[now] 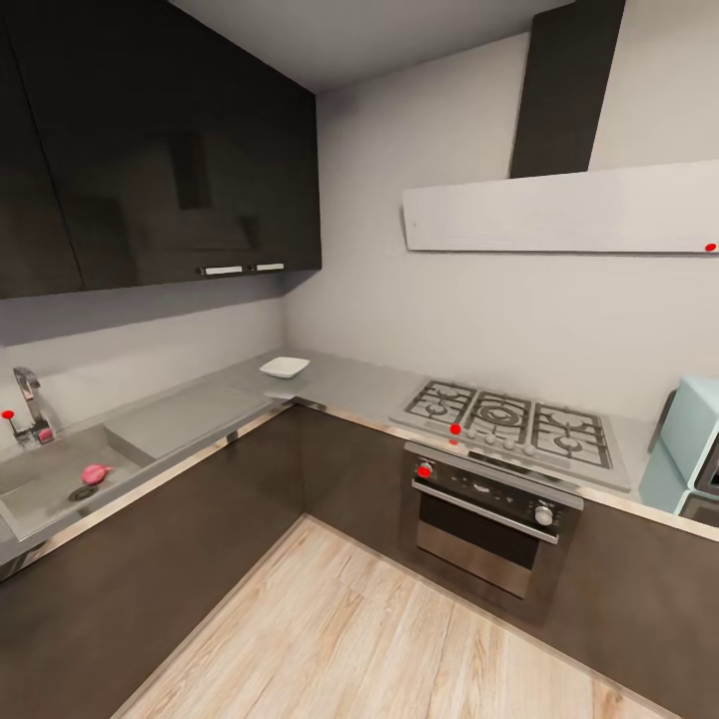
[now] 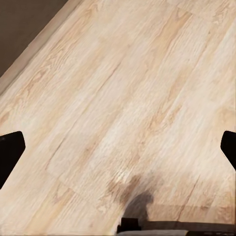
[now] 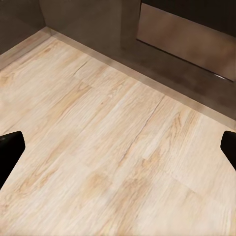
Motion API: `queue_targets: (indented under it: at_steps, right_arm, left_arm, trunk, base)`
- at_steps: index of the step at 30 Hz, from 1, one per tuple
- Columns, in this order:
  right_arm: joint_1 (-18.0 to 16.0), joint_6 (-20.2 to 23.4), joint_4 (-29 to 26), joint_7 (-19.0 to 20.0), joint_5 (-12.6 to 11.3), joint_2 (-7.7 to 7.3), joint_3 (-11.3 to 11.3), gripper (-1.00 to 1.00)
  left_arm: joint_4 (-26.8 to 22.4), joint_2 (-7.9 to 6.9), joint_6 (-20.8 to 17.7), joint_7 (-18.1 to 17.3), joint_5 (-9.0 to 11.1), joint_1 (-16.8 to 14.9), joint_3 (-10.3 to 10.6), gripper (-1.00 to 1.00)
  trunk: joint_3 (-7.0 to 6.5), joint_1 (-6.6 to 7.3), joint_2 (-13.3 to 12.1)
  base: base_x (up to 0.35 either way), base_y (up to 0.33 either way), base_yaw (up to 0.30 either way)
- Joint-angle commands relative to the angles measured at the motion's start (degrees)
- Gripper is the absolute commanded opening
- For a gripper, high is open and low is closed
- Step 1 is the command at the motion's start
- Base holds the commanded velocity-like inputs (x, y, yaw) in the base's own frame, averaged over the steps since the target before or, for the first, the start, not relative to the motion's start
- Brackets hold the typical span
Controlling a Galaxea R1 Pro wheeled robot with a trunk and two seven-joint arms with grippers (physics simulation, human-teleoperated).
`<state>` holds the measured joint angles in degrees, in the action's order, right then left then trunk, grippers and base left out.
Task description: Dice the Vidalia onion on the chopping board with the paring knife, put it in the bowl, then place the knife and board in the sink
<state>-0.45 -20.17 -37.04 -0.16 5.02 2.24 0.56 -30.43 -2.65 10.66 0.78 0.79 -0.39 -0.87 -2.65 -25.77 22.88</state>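
Kitchen corner in the head view — glossy dark wall cabinets [image 1: 160, 150] up at the left, a grey counter [image 1: 350, 384] running in an L along both walls above dark cabinet fronts, light wood floor [image 1: 379, 629] below. At the left end of the counter sits the sink [image 1: 40, 499], a grey basin with a round drain, its chrome tap [image 1: 30, 404] with a red knob standing at the back edge. The Vidalia onion [image 1: 95, 473], showing pinkish here, lies inside the basin just beside the drain. The drainboard [image 1: 185, 419] stretches from the sink toward the corner, and the white bowl [image 1: 285, 367] stands on the counter at that corner, well apart from the onion. Further right come a gas hob [image 1: 514, 424] with an oven [image 1: 494, 519] under it, and a pale blue appliance [image 1: 689, 439] at the far edge.

Left pincer [image 2: 118, 147] hangs over bare floorboards, fingers spread wide, nothing between them. Right pincer [image 3: 118, 147] is likewise spread wide over the floor near the cabinet base [image 3: 162, 49], holding nothing.
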Motion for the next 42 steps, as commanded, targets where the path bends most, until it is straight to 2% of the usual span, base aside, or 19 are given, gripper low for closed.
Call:
queue_targets:
  at_steps: [1,2,3,4,5,6,10,12,17,24,29,33,34,35,37,38,40,41,42]
  right_arm:
    - [-0.04,-0.14,0.07,-0.02,0.52,0.03,-0.12,1.00]
    - [-0.04,-0.14,0.09,-0.02,0.52,0.04,-0.12,1.00]
    - [-0.05,-0.14,0.10,-0.02,0.52,0.04,-0.12,1.00]
    - [-0.03,-0.14,0.11,-0.02,0.52,0.04,-0.12,1.00]
    - [-0.02,-0.14,0.11,-0.02,0.52,0.04,-0.12,1.00]
    - [-0.03,-0.11,0.13,-0.02,0.52,0.04,-0.12,1.00]
    - [-0.02,-0.12,1.07,0.12,0.52,0.05,-0.12,1.00]
    - [-0.04,-0.13,1.84,0.20,0.52,0.05,-0.09,1.00]
    - [-0.03,-0.14,2.94,0.31,0.50,0.05,-0.04,1.00]
    - [-0.02,-0.11,3.28,0.28,0.49,0.05,-0.03,1.00]
    - [-0.03,-0.06,3.36,0.32,0.51,0.09,-0.03,1.00]
    - [0.00,-0.05,3.37,0.28,0.50,0.12,-0.03,1.00]
    - [0.00,-0.05,3.37,0.26,0.51,0.13,-0.03,1.00]
    - [0.00,-0.05,3.37,0.26,0.51,0.11,-0.03,1.00]
    - [-0.01,-0.05,3.38,0.25,0.48,0.10,-0.04,1.00]
    - [-0.01,-0.05,3.38,0.27,0.49,0.10,-0.04,1.00]
    - [-0.03,-0.05,3.46,0.31,0.48,0.09,-0.03,1.00]
    - [-0.04,-0.07,3.57,0.32,0.49,0.08,-0.03,1.00]
    - [-0.02,-0.10,4.03,0.33,0.49,0.06,-0.03,1.00]
  left_arm:
    - [-3.42,0.03,-4.48,0.09,0.08,-0.02,-0.03,1.00]
    - [-7.61,0.06,-9.97,0.06,0.08,-0.03,-0.05,1.00]
    - [-9.91,0.06,-12.88,0.05,0.08,-0.03,-0.06,1.00]
    - [-14.68,0.08,-18.69,0.01,0.08,-0.04,-0.07,1.00]
    - [-17.13,0.08,-21.51,-0.01,0.08,-0.04,-0.08,1.00]
    - [-21.96,0.09,-26.65,-0.03,0.08,-0.04,-0.08,1.00]
    - [-33.99,0.09,-37.27,-0.01,0.05,-0.08,-0.09,1.00]
    - [-38.20,0.06,-40.24,0.03,0.03,-0.18,-0.09,1.00]
    - [-43.93,0.02,-44.53,0.66,-0.06,-2.00,-0.09,1.00]
    - [-48.12,0.01,-52.22,2.29,-0.06,-7.10,-0.13,1.00]
    - [-50.99,0.01,-55.04,2.49,-0.02,-10.68,-0.17,1.00]
    - [-53.94,0.07,-62.22,2.35,0.07,-16.07,-0.18,1.00]
    - [-54.26,0.08,-65.03,2.25,0.11,-19.29,-0.18,1.00]
    - [-54.27,0.09,-65.69,2.26,0.14,-20.59,-0.18,1.00]
    - [-53.70,0.09,-67.28,2.32,0.26,-26.48,-0.18,1.00]
    - [-53.31,0.09,-67.52,2.33,0.28,-28.04,-0.18,1.00]
    - [-50.03,0.10,-68.22,2.37,0.33,-36.03,-0.18,1.00]
    - [-49.16,0.10,-68.29,2.37,0.33,-37.53,-0.18,1.00]
    - [-44.88,0.10,-68.41,2.38,0.34,-42.46,-0.18,1.00]
  trunk:
    - [0.02,-0.02,0.04]
    - [0.02,-0.02,0.04]
    - [0.02,-0.02,0.04]
    - [0.02,-0.02,0.04]
    - [0.02,-0.02,0.04]
    - [0.02,-0.02,0.04]
    - [0.02,-0.02,0.04]
    - [0.02,-0.02,0.04]
    - [0.02,-0.02,0.04]
    - [0.02,-0.02,0.04]
    - [0.02,-0.02,0.04]
    - [0.02,-0.02,0.04]
    - [0.02,-0.02,0.04]
    - [0.02,-0.02,0.04]
    - [0.02,-0.02,0.04]
    - [0.02,-0.02,0.04]
    - [0.02,-0.02,0.04]
    - [0.02,-0.02,0.04]
    - [0.02,-0.02,0.04]
  base:
    - [0.000,0.000,0.000]
    - [0.000,0.000,0.000]
    - [0.000,0.000,0.000]
    - [0.000,0.000,0.000]
    - [0.000,0.000,0.000]
    - [0.000,0.000,0.000]
    - [0.000,0.000,0.000]
    - [0.000,0.000,0.000]
    - [0.000,0.000,0.000]
    - [0.000,0.000,0.000]
    - [0.000,0.000,0.000]
    - [0.000,0.000,0.000]
    - [0.000,0.000,0.000]
    - [0.000,0.000,0.000]
    - [0.000,0.000,0.000]
    - [0.000,0.000,0.000]
    - [0.000,0.000,0.000]
    - [0.000,0.000,0.000]
    - [0.000,0.000,0.000]
